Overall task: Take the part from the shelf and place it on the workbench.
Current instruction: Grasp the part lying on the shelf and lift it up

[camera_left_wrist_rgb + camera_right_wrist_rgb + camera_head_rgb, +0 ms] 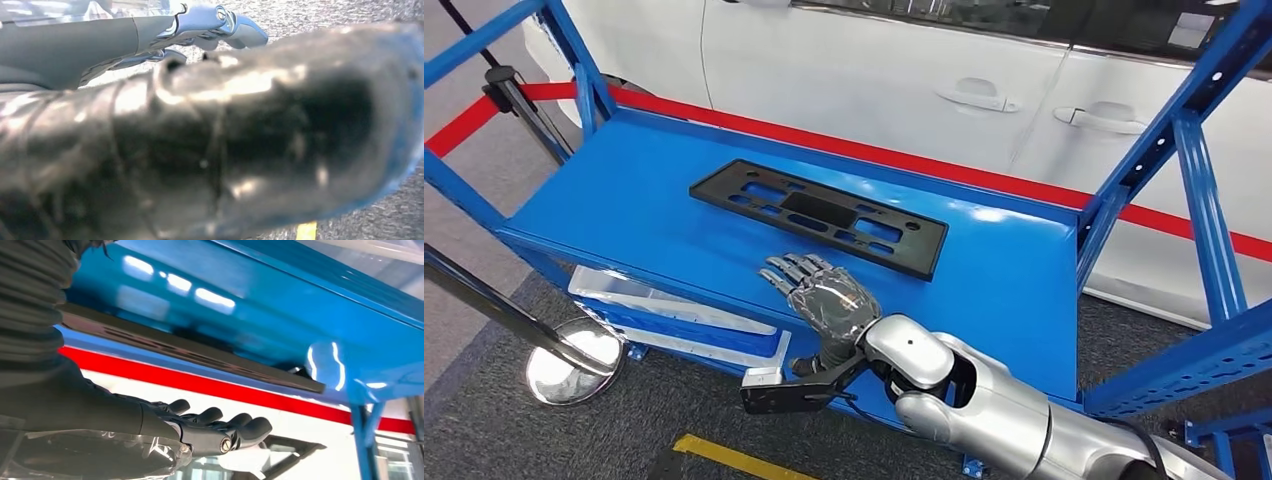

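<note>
One black part (819, 216) on shelf (624, 200), right hand (824, 297) near.

Behind the rack you see a white car (904, 70) with 2 door handles, a red belt (904, 158), and a chrome stanchion base (574, 362) on grey carpet.

Bright overhead glare on the blue shelf (984, 260); left wrist view blurred.

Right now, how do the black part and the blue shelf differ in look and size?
The black part is matte with slots cut through it; the blue shelf is glossy and unbroken. The black part is a narrow strip, while the blue shelf is much wider and carries it. Both are flat and lie level. The right hand is over the shelf, near the part.
</note>
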Tool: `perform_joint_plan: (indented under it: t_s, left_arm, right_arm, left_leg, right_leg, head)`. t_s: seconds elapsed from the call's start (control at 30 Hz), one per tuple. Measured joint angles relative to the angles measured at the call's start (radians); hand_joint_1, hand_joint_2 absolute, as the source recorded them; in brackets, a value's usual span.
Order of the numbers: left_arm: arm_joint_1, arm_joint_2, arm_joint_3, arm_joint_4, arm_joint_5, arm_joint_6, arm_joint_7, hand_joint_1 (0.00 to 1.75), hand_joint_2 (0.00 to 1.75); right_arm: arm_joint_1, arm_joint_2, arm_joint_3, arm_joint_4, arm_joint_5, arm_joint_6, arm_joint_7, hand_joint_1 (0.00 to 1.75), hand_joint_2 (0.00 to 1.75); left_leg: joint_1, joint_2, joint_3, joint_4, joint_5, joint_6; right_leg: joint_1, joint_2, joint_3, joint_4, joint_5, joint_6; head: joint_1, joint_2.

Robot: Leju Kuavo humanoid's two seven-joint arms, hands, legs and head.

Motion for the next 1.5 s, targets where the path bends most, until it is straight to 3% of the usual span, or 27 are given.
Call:
perform_joint_plan:
  t_s: [0.1, 0.13, 0.17, 0.23, 0.3, 0.33, 0.47, 0.53, 0.6, 0.67, 0.7, 0.77, 0.83, 0.9, 1.0, 1.07, 1.13, 1.17, 1.2, 1.23, 1.3, 1.37, 1.5]
  left_arm:
    - [-0.004, 0.002, 0.0, 0.0, 0.005, -0.012, -0.018, 0.0, 0.0]
    - [-0.004, 0.002, 0.0, 0.0, 0.006, -0.013, -0.021, 0.0, 0.0]
    - [-0.004, 0.003, 0.0, 0.0, 0.006, -0.014, -0.022, 0.0, 0.0]
    - [-0.004, 0.003, 0.0, 0.0, 0.009, -0.014, -0.023, 0.0, 0.0]
    - [-0.004, 0.002, 0.0, 0.0, 0.012, -0.014, -0.024, 0.0, 0.0]
    - [-0.004, 0.002, 0.0, 0.0, 0.014, -0.014, -0.025, 0.0, 0.0]
    - [-0.003, 0.006, 0.0, 0.0, 0.016, -0.015, -0.026, 0.0, 0.0]
    - [-0.004, 0.008, 0.0, 0.0, 0.015, -0.016, -0.027, 0.0, 0.0]
    - [-0.004, 0.007, 0.0, 0.0, 0.015, -0.017, -0.027, 0.0, 0.0]
    - [-0.001, 0.008, 0.0, 0.0, 0.017, -0.017, -0.027, 0.0, 0.0]
    - [0.0, 0.008, 0.0, 0.0, 0.018, -0.017, -0.027, 0.0, 0.0]
    - [0.0, 0.01, 0.0, 0.0, 0.021, -0.017, -0.027, 0.0, 0.0]
    - [-0.002, 0.01, 0.0, 0.0, 0.023, -0.017, -0.027, 0.0, 0.0]
    - [-0.003, 0.01, 0.0, 0.0, 0.025, -0.017, -0.027, 0.0, 0.0]
    - [0.0, 0.01, 0.0, 0.0, 0.026, -0.017, -0.027, 0.0, 0.0]
    - [-0.002, 0.009, 0.0, 0.0, 0.026, -0.017, -0.027, 0.0, 0.0]
    - [-0.003, 0.01, 0.0, 0.0, 0.026, -0.017, -0.027, 0.0, 0.0]
    - [-0.002, 0.01, 0.0, 0.0, 0.027, -0.017, -0.027, 0.0, 0.0]
    - [-0.001, 0.01, 0.0, 0.0, 0.027, -0.017, -0.027, 0.0, 0.0]
    - [-0.001, 0.01, 0.0, 0.0, 0.027, -0.017, -0.026, 0.0, 0.0]
    - [0.0, 0.008, 0.0, 0.0, 0.029, -0.013, -0.023, 0.0, 0.0]
    - [-0.002, 0.005, -0.001, 0.0, 0.033, 0.0, -0.016, 0.0, 0.0]
    - [0.0, 0.005, -0.001, 0.0, 0.035, 0.036, -0.001, 0.0, 0.0]
  right_arm:
    - [0.004, -0.001, 0.0, 0.001, 0.01, 0.006, 0.0, 0.0, 0.0]
    - [0.006, -0.002, 0.0, 0.002, 0.013, 0.01, 0.0, 0.0, 0.0]
    - [0.007, -0.002, 0.0, 0.003, 0.015, 0.014, 0.0, 0.0, 0.0]
    - [0.007, -0.002, 0.001, 0.004, 0.013, 0.026, 0.0, 0.0, 0.0]
    - [0.006, -0.002, 0.001, 0.005, 0.0, 0.043, 0.0, 0.0, 0.0]
    - [0.006, -0.002, 0.001, 0.005, -0.007, 0.049, 0.0, 0.0, 0.0]
    - [0.005, 0.0, 0.002, 0.007, -0.018, 0.056, 0.001, 0.0, 0.0]
    - [0.003, 0.0, 0.002, 0.007, -0.014, 0.055, 0.001, 0.0, 0.0]
    - [0.004, 0.0, 0.002, 0.009, -0.009, 0.055, 0.003, 0.0, 0.0]
    - [0.007, 0.0, 0.003, 0.013, -0.005, 0.056, 0.006, 0.0, 0.0]
    - [0.008, 0.0, 0.004, 0.015, -0.003, 0.056, 0.007, 0.0, 0.0]
    - [0.009, 0.0, 0.005, 0.018, 0.002, 0.056, 0.011, 0.0, 0.0]
    - [0.008, 0.0, 0.005, 0.021, 0.009, 0.056, 0.015, 0.0, 0.0]
    - [0.008, 0.001, 0.005, 0.023, 0.013, 0.056, 0.017, 0.0, 0.0]
    - [0.008, 0.0, 0.006, 0.023, 0.013, 0.057, 0.02, 0.0, 0.0]
    - [0.008, 0.0, 0.006, 0.025, 0.014, 0.057, 0.021, 0.0, 0.0]
    - [0.011, 0.0, 0.006, 0.027, 0.014, 0.057, 0.023, 0.0, 0.0]
    - [0.014, 0.0, 0.006, 0.029, 0.014, 0.057, 0.025, 0.0, 0.0]
    - [0.016, -0.001, 0.007, 0.03, 0.015, 0.058, 0.027, 0.0, 0.0]
    - [0.018, -0.001, 0.007, 0.031, 0.016, 0.058, 0.028, 0.0, 0.0]
    - [0.017, -0.001, 0.008, 0.031, 0.019, 0.06, 0.033, 0.0, 0.87]
    - [0.016, -0.001, 0.008, 0.033, 0.024, 0.061, 0.039, 0.0, 1.75]
    - [0.015, -0.001, 0.008, 0.033, 0.034, 0.059, 0.058, 0.0, 1.75]
  left_leg:
    - [-0.003, -0.01, 0.001, -0.001, -0.002, 0.012]
    - [-0.004, -0.014, 0.002, 0.0, -0.004, 0.014]
    - [-0.006, -0.018, 0.003, 0.001, -0.005, 0.015]
    - [-0.008, -0.026, 0.007, 0.005, -0.01, 0.014]
    - [-0.012, -0.032, 0.008, 0.01, -0.015, 0.01]
    - [-0.012, -0.034, 0.006, 0.012, -0.016, 0.006]
    - [-0.012, -0.034, 0.003, 0.013, -0.021, -0.012]
    - [-0.008, -0.03, -0.031, 0.084, -0.061, -0.025]
    - [-0.001, -0.025, -0.101, 0.217, -0.112, -0.038]
    - [0.005, -0.022, -0.146, 0.284, -0.114, -0.045]
    - [0.007, -0.021, -0.141, 0.262, -0.087, -0.048]
    - [0.01, -0.018, -0.088, 0.135, -0.011, -0.05]
    - [0.006, -0.016, -0.034, 0.026, 0.023, -0.045]
    - [0.001, -0.018, -0.019, 0.002, 0.015, -0.033]
    - [0.005, -0.019, -0.01, -0.005, 0.012, -0.012]
    - [0.006, -0.019, -0.001, -0.009, 0.009, 0.001]
    - [0.002, -0.02, 0.003, -0.009, 0.003, 0.01]
    - [0.001, -0.022, 0.006, -0.009, 0.0, 0.012]
    - [0.0, -0.023, 0.011, -0.008, -0.004, 0.012]
    - [-0.001, -0.025, 0.017, -0.007, -0.008, 0.012]
    - [-0.002, -0.028, 0.027, -0.003, -0.019, 0.007]
    - [-0.003, -0.031, 0.027, 0.002, -0.026, -0.002]
    - [-0.001, -0.03, 0.022, 0.012, -0.041, -0.024]
  right_leg:
    - [0.001, 0.022, -0.093, 0.179, -0.072, -0.001]
    - [0.001, 0.024, -0.115, 0.212, -0.072, -0.003]
    - [0.002, 0.025, -0.12, 0.21, -0.055, -0.005]
    - [0.005, 0.027, -0.082, 0.107, 0.019, -0.016]
    - [0.01, 0.031, -0.032, -0.006, 0.067, -0.029]
    - [0.012, 0.032, -0.019, -0.035, 0.072, -0.033]
    - [0.007, 0.031, -0.006, -0.06, 0.072, -0.04]
    - [0.0, 0.028, 0.004, -0.071, 0.075, -0.046]
    - [0.0, 0.025, 0.008, -0.072, 0.073, -0.048]
    - [-0.001, 0.025, 0.01, -0.071, 0.07, -0.049]
    - [-0.003, 0.026, 0.012, -0.069, 0.067, -0.047]
    - [-0.006, 0.027, 0.022, -0.068, 0.058, -0.04]
    - [-0.004, 0.027, 0.028, -0.067, 0.05, -0.029]
    - [-0.001, 0.026, 0.03, -0.069, 0.047, -0.019]
    - [-0.001, 0.026, 0.03, -0.054, 0.03, -0.004]
    - [-0.002, 0.027, -0.016, 0.04, -0.015, 0.001]
    - [-0.001, 0.028, -0.094, 0.173, -0.061, 0.001]
    - [-0.001, 0.028, -0.123, 0.211, -0.062, 0.0]
    - [0.0, 0.028, -0.134, 0.212, -0.042, -0.002]
    - [0.001, 0.029, -0.127, 0.179, -0.007, -0.006]
    - [0.007, 0.031, -0.079, 0.05, 0.074, -0.02]
    - [0.012, 0.033, -0.042, -0.041, 0.104, -0.032]
    - [0.01, 0.035, -0.026, -0.065, 0.097, -0.044]
  head:
    - [0.0, 0.0]
    - [0.0, 0.0]
    - [0.0, 0.0]
    - [0.0, 0.0]
    - [0.0, 0.0]
    - [-0.001, 0.0]
    - [-0.001, 0.0]
    - [-0.005, 0.0]
    - [-0.009, 0.0]
    - [-0.009, 0.0]
    - [-0.009, 0.0]
    - [-0.009, 0.0]
    - [-0.01, 0.0]
    - [-0.01, 0.0]
    - [-0.007, 0.0]
    - [-0.005, 0.0]
    - [-0.004, 0.0]
    - [-0.004, 0.0]
    - [-0.004, 0.0]
    - [-0.004, 0.0]
    - [-0.004, 0.0]
    - [-0.006, 0.0]
    - [-0.005, 0.0]
